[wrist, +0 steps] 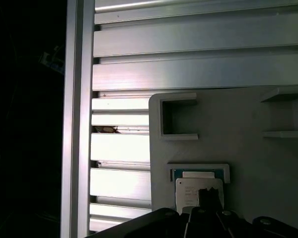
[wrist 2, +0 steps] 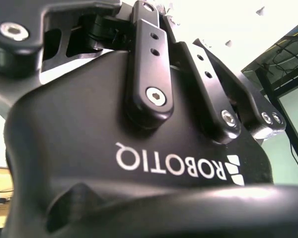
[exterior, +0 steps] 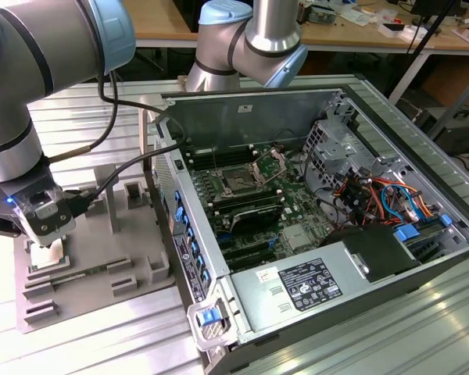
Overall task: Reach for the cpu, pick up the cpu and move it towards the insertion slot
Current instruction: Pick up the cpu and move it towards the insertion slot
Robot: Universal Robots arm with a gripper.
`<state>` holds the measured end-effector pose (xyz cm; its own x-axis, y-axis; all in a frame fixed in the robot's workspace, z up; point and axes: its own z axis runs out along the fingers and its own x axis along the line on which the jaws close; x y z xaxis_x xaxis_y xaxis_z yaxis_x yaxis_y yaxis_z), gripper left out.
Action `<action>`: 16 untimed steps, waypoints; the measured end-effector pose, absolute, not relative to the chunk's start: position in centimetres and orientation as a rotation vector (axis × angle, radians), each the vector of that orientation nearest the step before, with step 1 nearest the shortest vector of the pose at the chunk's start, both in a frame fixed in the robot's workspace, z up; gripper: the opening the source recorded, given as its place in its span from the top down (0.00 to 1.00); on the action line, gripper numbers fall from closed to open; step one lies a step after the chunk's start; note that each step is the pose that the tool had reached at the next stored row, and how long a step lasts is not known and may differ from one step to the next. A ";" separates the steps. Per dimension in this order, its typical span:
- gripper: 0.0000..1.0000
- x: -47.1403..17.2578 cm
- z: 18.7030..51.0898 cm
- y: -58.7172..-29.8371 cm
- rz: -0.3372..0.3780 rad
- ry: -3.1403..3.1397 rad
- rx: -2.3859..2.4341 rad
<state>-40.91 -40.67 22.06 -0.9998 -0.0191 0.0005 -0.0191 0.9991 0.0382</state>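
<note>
A: Where's the cpu [wrist: 198, 191]?
B: In its pocket by the grey tray [wrist: 248, 148] edge, at the exterior view's left end of the desk [wrist: 188, 74]. The claw [wrist: 206, 201] is right over it. It's shut, with nothing in it.
A: Tips?
B: I'd centre on it, grip square to the cpu edges, and lift straight off the pocket rim. The insertion slot [exterior: 239, 181] is well apart, inside the case [exterior: 352, 234].
</note>
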 end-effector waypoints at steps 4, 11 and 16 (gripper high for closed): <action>0.83 -40.9 22.1 -40.7 -0.060 -3.140 0.030; 0.52 -40.9 22.1 -40.7 -0.060 -3.140 0.030; 0.46 -40.9 22.0 -40.7 -0.060 -3.140 0.030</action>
